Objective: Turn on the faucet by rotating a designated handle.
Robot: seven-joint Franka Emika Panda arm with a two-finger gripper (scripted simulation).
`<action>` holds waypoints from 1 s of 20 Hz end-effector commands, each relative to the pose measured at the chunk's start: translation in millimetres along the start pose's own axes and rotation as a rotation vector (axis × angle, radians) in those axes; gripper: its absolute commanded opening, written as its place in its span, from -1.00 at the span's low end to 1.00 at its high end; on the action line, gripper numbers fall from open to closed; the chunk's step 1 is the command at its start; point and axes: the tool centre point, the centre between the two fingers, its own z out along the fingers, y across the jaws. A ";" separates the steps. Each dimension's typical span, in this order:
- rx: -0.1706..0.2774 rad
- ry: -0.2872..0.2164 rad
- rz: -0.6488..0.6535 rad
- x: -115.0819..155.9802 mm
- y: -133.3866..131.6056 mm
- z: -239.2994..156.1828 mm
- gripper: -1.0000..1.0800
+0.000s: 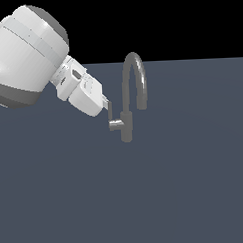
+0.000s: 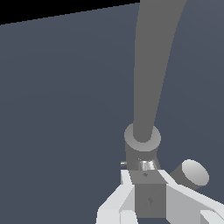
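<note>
The faucet (image 1: 126,124) is a slim grey tap whose arched spout (image 1: 133,68) rises from a short body. A short stub on the body's left in the exterior view carries the handle (image 1: 109,114), a thin lever standing upright. My gripper (image 1: 105,101) comes in from the upper left, open, with its fingertips on either side of the lever's top end. In the wrist view the fingers (image 2: 175,197) stand apart just in front of the faucet (image 2: 142,140). The handle shows between them. The spout (image 2: 153,65) rises behind, and its mouth (image 2: 194,173) shows to one side.
The faucet stands on a flat dark blue-grey floor (image 1: 186,190). My arm's large white wrist link (image 1: 25,52) fills the upper left of the exterior view.
</note>
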 end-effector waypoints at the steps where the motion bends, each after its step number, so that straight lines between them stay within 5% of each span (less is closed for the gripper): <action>1: -0.003 0.001 0.005 4.9 6.0 -1.1 -1.00; 20: 0.000 -0.001 0.003 0.0 51.9 4.7 -1.00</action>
